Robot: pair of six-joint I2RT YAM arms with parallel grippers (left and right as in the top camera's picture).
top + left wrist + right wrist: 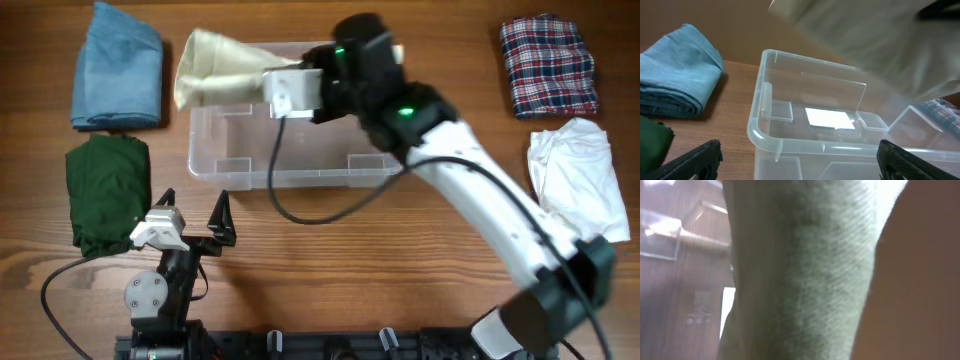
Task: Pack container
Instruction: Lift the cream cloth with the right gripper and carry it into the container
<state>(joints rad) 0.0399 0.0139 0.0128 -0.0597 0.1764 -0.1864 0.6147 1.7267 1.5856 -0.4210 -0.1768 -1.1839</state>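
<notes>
Clear plastic, that is what the container (320, 150) is made of, and it sits near the middle of the wooden table (400, 260), a bit toward 12 o'clock, with nothing inside but a white label on its floor. At its 10 o'clock corner a cream cloth (215, 68) hangs in the air, partly over the tub and partly poking out past the wall. The right gripper (268, 84) is pinched tight on that cloth. I think the job now is to put the cloth in. To do it well, the arm should slide the cloth toward 3 o'clock until all of it is over the tub, go down low so no edge catches the rim, and only then let go. The left gripper (193, 212) waits at the tub's 7 o'clock, spread wide and holding nothing. Farther out lie a blue cloth (118, 65) at 10 o'clock, a green cloth (108, 195) at 8, a checked cloth (548, 65) at 2 and a white cloth (580, 175) at 4.
</notes>
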